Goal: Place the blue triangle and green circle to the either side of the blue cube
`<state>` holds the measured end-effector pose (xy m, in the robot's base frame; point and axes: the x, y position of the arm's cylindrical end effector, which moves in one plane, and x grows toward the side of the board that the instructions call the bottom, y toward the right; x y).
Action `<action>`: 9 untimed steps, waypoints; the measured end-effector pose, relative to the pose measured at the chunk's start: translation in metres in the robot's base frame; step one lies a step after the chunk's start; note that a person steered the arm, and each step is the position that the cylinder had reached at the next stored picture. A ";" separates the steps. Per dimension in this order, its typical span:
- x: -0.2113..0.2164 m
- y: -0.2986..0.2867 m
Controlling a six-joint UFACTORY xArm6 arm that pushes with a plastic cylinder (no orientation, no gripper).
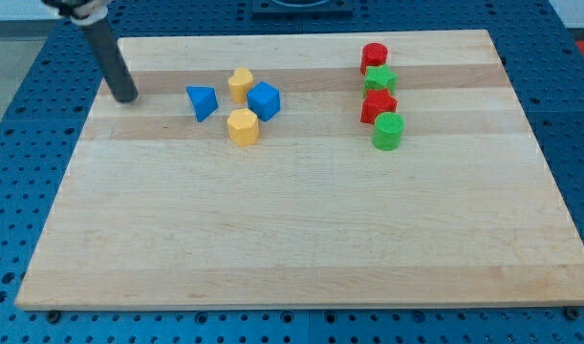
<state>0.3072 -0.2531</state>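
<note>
The blue triangle (202, 102) lies at the upper left of the wooden board. The blue cube (264, 100) sits a little to its right, with a gap between them. The green circle (388, 131) stands far to the right, at the bottom of a column of blocks. My tip (126, 96) rests on the board to the left of the blue triangle, apart from it by about a block's width and a half.
A yellow block (240, 84) touches the blue cube's upper left, and a yellow hexagon (243, 125) sits just below them. Above the green circle stand a red block (378, 105), a green block (379, 79) and a red cylinder (374, 56). The board's left edge (81, 162) is near my tip.
</note>
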 end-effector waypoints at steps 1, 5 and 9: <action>-0.004 0.022; 0.039 0.096; 0.088 0.100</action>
<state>0.3955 -0.1534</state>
